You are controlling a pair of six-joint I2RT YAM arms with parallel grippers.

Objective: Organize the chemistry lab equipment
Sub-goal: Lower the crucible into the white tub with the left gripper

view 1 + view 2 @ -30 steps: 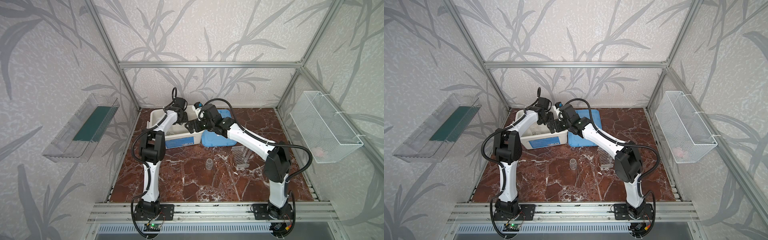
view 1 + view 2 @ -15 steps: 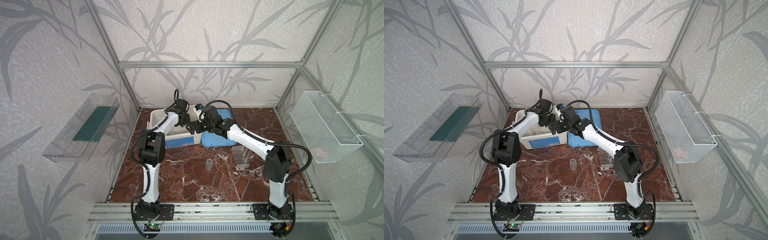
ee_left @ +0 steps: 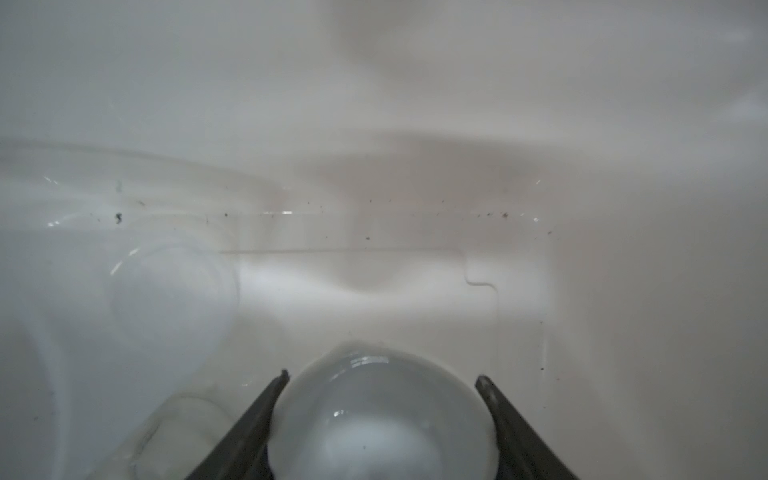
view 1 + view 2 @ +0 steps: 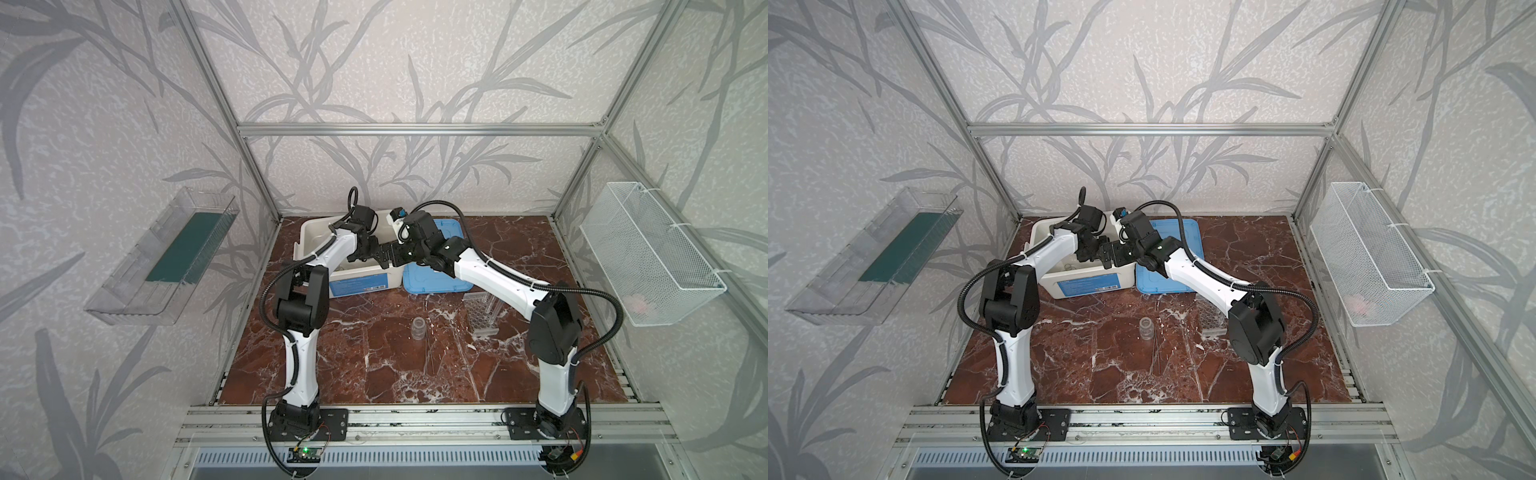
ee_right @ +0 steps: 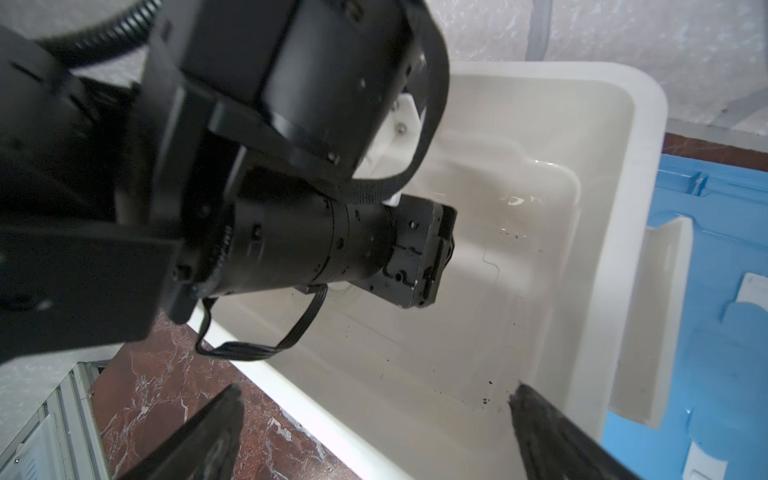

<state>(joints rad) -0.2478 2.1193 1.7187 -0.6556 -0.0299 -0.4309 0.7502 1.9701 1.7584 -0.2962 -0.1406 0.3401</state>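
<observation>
Inside the white tub (image 4: 357, 283), the left gripper (image 3: 382, 375) clasps the white dish (image 3: 380, 419) between both fingers, the dish's hollow side facing the wrist camera, with a round glass vessel (image 3: 166, 299) lying just beside it. The right gripper (image 5: 376, 392) hangs over the tub's rim, jaws spread wide and holding nothing. In front of the tub, the clear multi-hole rack (image 4: 482, 316) sits with its long axis pointing away from the tub.

Top views bright and even. Left wrist view milky, soft-focused; glare spots on the dish (image 3: 382, 419) held in the left tool (image 3: 380, 378).
</observation>
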